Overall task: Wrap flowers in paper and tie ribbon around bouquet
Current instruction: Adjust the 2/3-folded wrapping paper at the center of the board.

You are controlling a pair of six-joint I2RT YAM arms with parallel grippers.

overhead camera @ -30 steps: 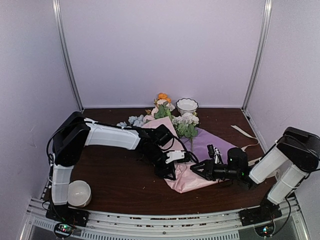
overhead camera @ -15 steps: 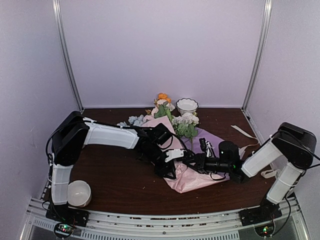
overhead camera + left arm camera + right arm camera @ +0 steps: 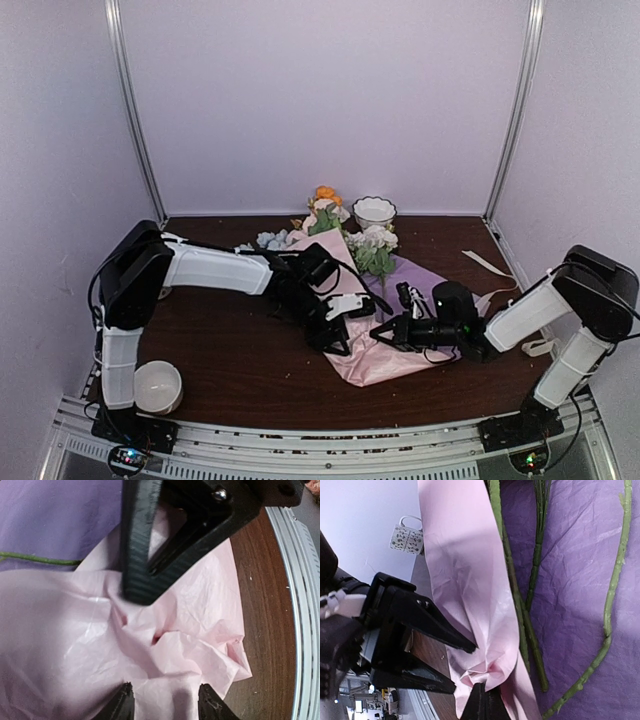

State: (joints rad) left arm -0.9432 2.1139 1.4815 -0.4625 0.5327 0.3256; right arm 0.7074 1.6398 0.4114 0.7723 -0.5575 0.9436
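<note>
Because the wrap has to be closed over the stalks before any tying can start, both arms work at the near corner of the paper (image 3: 385, 362), which lies spread on the desk (image 3: 240, 370) with its pink face folded up over its lilac one. The flowers (image 3: 372, 247) lie on the sheet with their blooms toward the back wall and their thin green stalks (image 3: 512, 590) running down the lilac side, just beside the folded pink flap. The right gripper (image 3: 482, 700) is closed on a crumpled pinch of that flap's edge, probably so that it can draw the pink layer across the stalks. The left gripper (image 3: 167, 707) sits opposite, its fingers apart and straddling a raised hump of the pink sheet; it looks to be steadying the paper rather than clamping it, though the wrist view does not show whether the tips press down. The left arm reaches far across from its base, forearm low and nearly level over the desk, wrist angled down at the fold. The right arm folds back on itself, elbow out at the desk's right edge, forearm stretched leftward and low so the two grippers almost meet nose to nose. The ribbon (image 3: 487, 263) lies untouched at the right rear, curling back close to the paper's right edge.
</note>
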